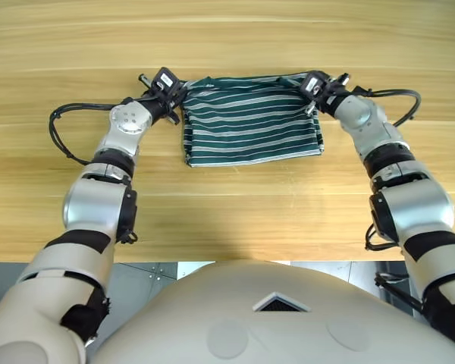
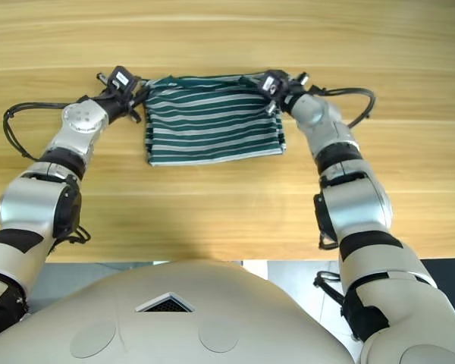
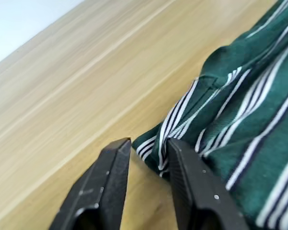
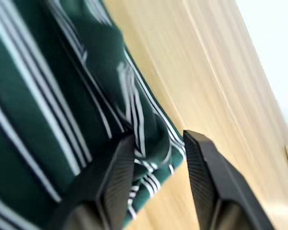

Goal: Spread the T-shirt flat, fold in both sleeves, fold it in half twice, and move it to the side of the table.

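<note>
T-shirt point(image 1: 252, 121) lies on the wooden table point(image 1: 227, 38), folded to a wide rectangle, dark green with white stripes. Its long axis runs straight from the left gripper point(image 3: 148, 148) to the right gripper point(image 4: 158, 143), and the stripes run the same way. The far edge spans between the two grippers; the rest lies on the robot's side of them. The left gripper sits at the far left corner with fingers point(image 3: 110, 172) apart and the corner hem poking into the gap, not visibly pinched. The right gripper sits at the far right corner, fingers point(image 4: 209, 172) also apart, straddling a bunched corner. Bare wood lies past both grippers.
</note>
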Available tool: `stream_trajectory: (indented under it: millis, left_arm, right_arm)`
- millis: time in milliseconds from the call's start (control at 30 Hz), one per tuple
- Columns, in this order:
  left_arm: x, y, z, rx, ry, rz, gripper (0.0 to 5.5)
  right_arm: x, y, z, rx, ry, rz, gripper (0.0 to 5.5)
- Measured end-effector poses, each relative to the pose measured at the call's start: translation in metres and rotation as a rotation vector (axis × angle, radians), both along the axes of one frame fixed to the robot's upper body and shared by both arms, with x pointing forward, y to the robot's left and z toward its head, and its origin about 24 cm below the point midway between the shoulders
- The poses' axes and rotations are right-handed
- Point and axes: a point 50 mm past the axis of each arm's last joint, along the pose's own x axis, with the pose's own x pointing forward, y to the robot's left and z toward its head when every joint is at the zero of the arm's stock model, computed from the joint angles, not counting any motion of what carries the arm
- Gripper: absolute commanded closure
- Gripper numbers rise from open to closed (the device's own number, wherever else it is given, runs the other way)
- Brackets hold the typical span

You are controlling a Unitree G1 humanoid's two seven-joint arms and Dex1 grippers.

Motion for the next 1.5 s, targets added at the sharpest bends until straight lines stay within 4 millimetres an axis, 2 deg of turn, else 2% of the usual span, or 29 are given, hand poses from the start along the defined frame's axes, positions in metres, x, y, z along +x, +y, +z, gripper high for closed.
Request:
stream_trajectory:
  millis: [167, 300, 400, 467, 533, 600, 700, 800, 900, 967, 1033, 1100, 1133, 1233, 1333, 1500]
  left_arm:
    - [0.013, 0.004, 0.014, -0.068, -0.021, 0.097, 2.96]
    - [0.023, 0.004, 0.023, -0.194, 0.016, 0.23, 2.42]
    - [0.026, 0.008, 0.024, -0.273, 0.036, 0.325, 1.91]
    - [0.027, 0.01, 0.029, -0.332, -0.004, 0.333, 1.59]
    - [0.029, 0.012, 0.045, -0.424, -0.126, 0.275, 1.27]
    - [0.024, 0.018, 0.054, -0.49, -0.242, 0.211, 1.02]
    - [0.009, 0.026, 0.046, -0.485, -0.306, 0.176, 1.02]
    - [-0.002, 0.029, 0.039, -0.472, -0.336, 0.166, 1.02]
    - [-0.007, 0.03, 0.037, -0.468, -0.351, 0.157, 1.02]
    - [-0.009, 0.029, 0.036, -0.462, -0.357, 0.15, 1.02]
    - [-0.011, 0.03, 0.034, -0.46, -0.356, 0.152, 1.02]
    - [-0.012, 0.03, 0.032, -0.457, -0.356, 0.16, 1.02]
    - [-0.012, 0.03, 0.032, -0.455, -0.355, 0.16, 1.02]
    - [-0.011, 0.026, 0.033, -0.453, -0.36, 0.145, 1.02]
    - [-0.011, 0.024, 0.034, -0.445, -0.366, 0.128, 1.02]
    - [-0.012, 0.022, 0.035, -0.44, -0.379, 0.112, 1.02]
  right_arm:
    - [0.018, -0.001, 0.025, 0.273, -0.059, -0.144, 2.37]
    - [0.025, 0.005, 0.031, 0.493, -0.03, -0.232, 1.74]
    - [0.025, 0.005, 0.029, 0.486, -0.043, -0.262, 1.19]
    - [0.02, 0.009, 0.028, 0.433, -0.07, -0.139, 0.84]
    - [0.003, 0.009, 0.019, 0.369, -0.072, 0.042, 0.48]
    - [-0.026, -0.006, 0.009, 0.279, -0.056, 0.229, 0.12]
    - [-0.063, -0.032, 0.001, 0.125, 0.027, 0.384, 0.12]
    - [-0.088, -0.044, 0.004, -0.002, 0.07, 0.501, 0.12]
    - [-0.108, -0.047, 0.006, -0.074, 0.102, 0.561, 0.12]
    - [-0.128, -0.037, 0.01, -0.074, 0.129, 0.658, 0.12]
    - [-0.162, -0.012, 0.008, 0.013, 0.191, 0.809, 0.12]
    - [-0.205, 0.026, 0.004, 0.157, 0.286, 0.996, 0.12]
    - [-0.215, 0.036, 0.007, 0.201, 0.302, 1.039, 0.12]
    - [-0.216, 0.054, 0.025, 0.306, 0.245, 1.098, 0.12]
    - [-0.207, 0.065, 0.033, 0.348, 0.204, 1.109, 0.12]
    - [-0.17, 0.073, 0.03, 0.26, 0.113, 0.981, 0.12]
